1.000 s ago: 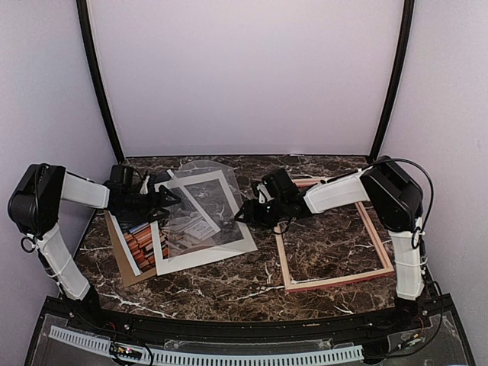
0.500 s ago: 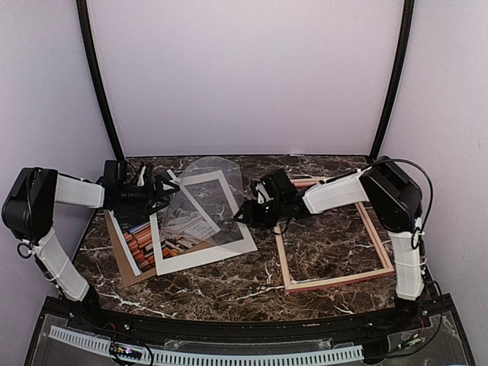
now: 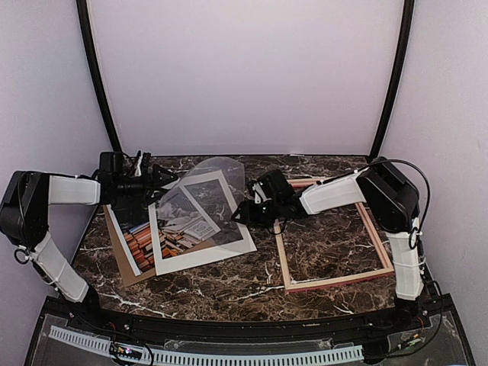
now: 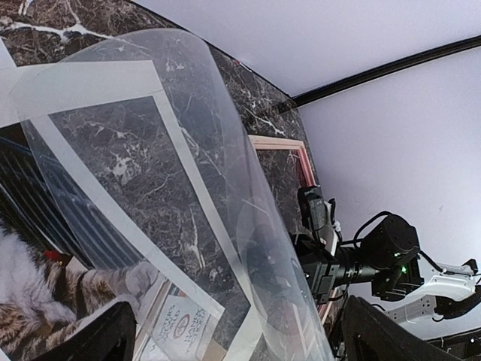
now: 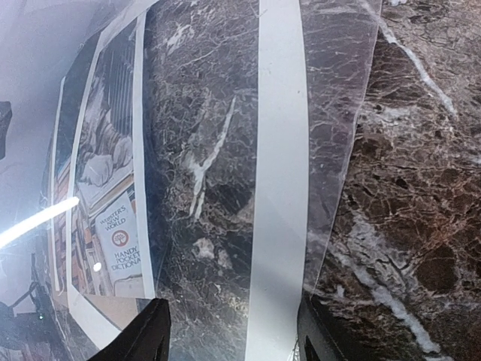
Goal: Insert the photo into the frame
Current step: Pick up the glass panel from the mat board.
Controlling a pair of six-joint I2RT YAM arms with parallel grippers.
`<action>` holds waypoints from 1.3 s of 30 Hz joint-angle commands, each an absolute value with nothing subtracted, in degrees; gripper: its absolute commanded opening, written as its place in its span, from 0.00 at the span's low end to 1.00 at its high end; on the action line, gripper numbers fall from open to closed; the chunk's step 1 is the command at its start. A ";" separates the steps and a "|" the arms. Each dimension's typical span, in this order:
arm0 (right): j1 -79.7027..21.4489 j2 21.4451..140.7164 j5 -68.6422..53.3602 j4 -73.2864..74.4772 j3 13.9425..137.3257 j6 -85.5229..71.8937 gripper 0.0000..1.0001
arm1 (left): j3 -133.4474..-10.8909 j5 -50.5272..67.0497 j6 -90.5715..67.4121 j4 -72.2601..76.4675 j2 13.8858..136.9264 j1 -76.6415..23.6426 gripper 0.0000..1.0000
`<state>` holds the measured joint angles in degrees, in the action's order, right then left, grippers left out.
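Clear plastic sheet (image 3: 203,194) over the photo (image 3: 138,241), frame (image 3: 335,280) alongside

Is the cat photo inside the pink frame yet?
Not yet. The photo lies on the left under the white mat; the frame on the right shows only bare table inside.

We see the photo (image 3: 141,242) only in part: the mat (image 3: 229,245) and clear sheet (image 3: 217,174) overlie the rest. From above, the left gripper (image 3: 158,177) and right gripper (image 3: 242,213) are too small and dark for us to judge their grip.
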<state>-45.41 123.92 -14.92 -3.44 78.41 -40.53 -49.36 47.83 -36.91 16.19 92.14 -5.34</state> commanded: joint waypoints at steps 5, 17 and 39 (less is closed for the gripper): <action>-47.18 129.61 -13.63 6.26 75.67 -40.18 0.59 | -52.14 49.25 -37.31 14.92 89.57 -4.94 0.98; -48.72 130.42 -12.96 6.25 75.68 -40.13 0.59 | -56.89 44.37 -35.54 7.21 90.24 -4.89 0.99; -49.35 127.54 -9.37 6.62 68.47 -38.55 0.58 | -59.02 35.26 -35.74 -1.26 93.35 -4.68 0.99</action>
